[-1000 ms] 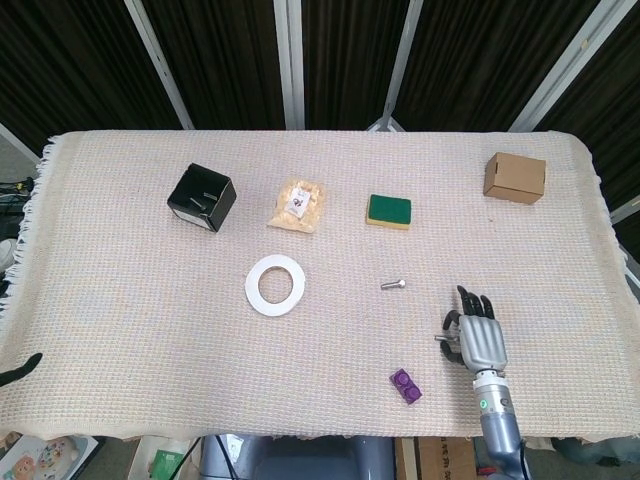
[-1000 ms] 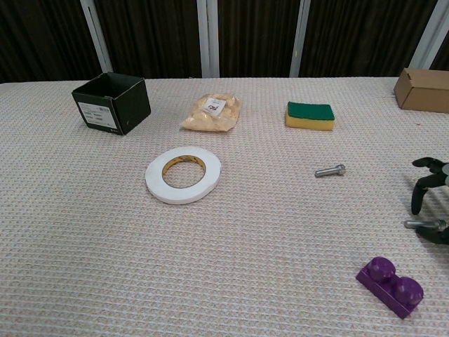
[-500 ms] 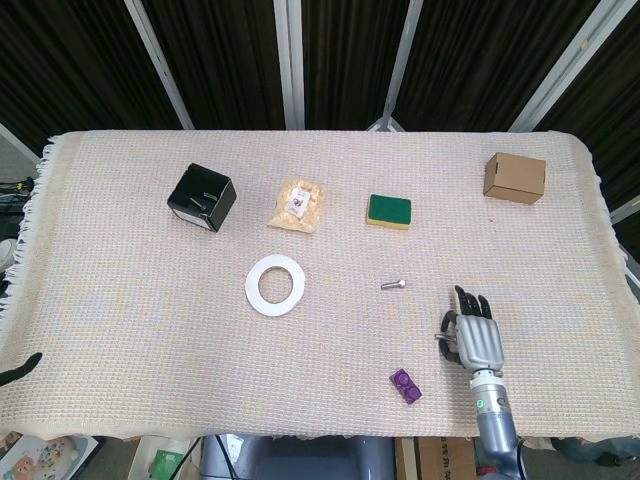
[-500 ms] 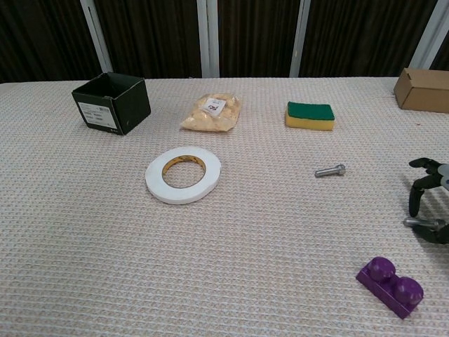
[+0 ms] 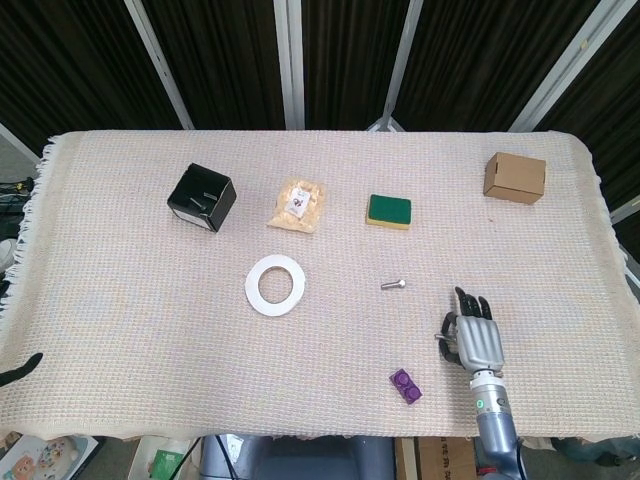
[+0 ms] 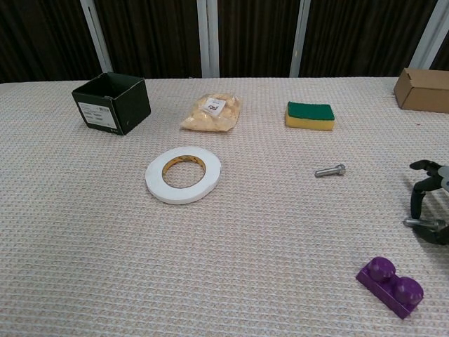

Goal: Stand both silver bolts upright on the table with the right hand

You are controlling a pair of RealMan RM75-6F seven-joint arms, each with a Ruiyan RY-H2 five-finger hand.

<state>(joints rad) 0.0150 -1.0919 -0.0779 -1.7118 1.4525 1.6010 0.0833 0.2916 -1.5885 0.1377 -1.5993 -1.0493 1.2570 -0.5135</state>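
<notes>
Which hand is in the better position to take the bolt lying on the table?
The right hand: it hovers just right of the lying bolt. The left hand barely shows at the far left edge.

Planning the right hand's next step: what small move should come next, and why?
Probably tip the bolt it holds until the head points down at the table. The right hand grips that bolt roughly level just above the cloth, and the other bolt lies flat, untouched.
</notes>
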